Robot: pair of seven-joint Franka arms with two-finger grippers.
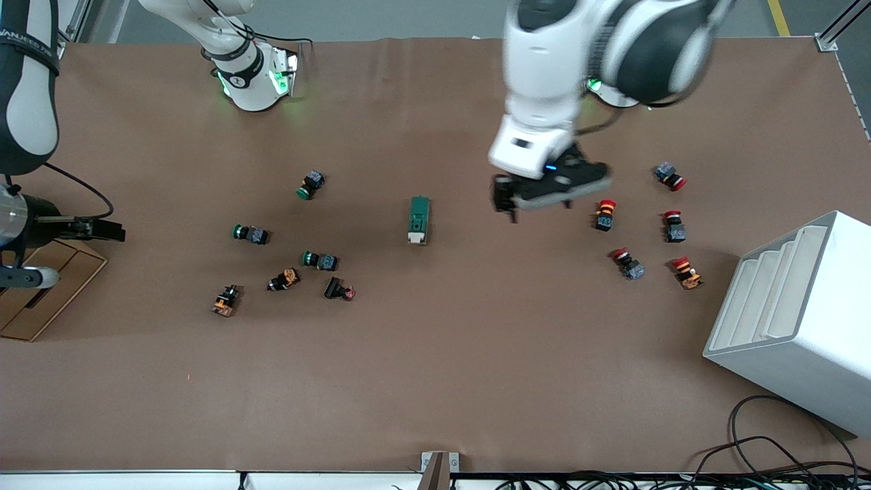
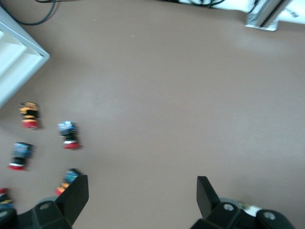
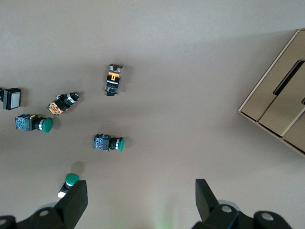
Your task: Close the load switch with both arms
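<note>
The load switch (image 1: 419, 219) is a dark green block with a white lever end. It lies on the brown table near the middle, with the white end nearer the front camera. My left gripper (image 1: 507, 204) is open and empty. It hangs over bare table between the load switch and the red push buttons. In the left wrist view (image 2: 142, 191) only bare table shows between its fingers. My right gripper (image 1: 109, 231) is open and empty, high over the right arm's end of the table. In the right wrist view (image 3: 138, 193) it has bare table between its fingers. Neither wrist view shows the load switch.
Green and orange push buttons (image 1: 320, 260) lie scattered toward the right arm's end, also in the right wrist view (image 3: 108, 143). Red push buttons (image 1: 674, 228) lie toward the left arm's end. A white stepped rack (image 1: 796, 313) stands there. A cardboard box (image 1: 41, 286) sits under the right gripper.
</note>
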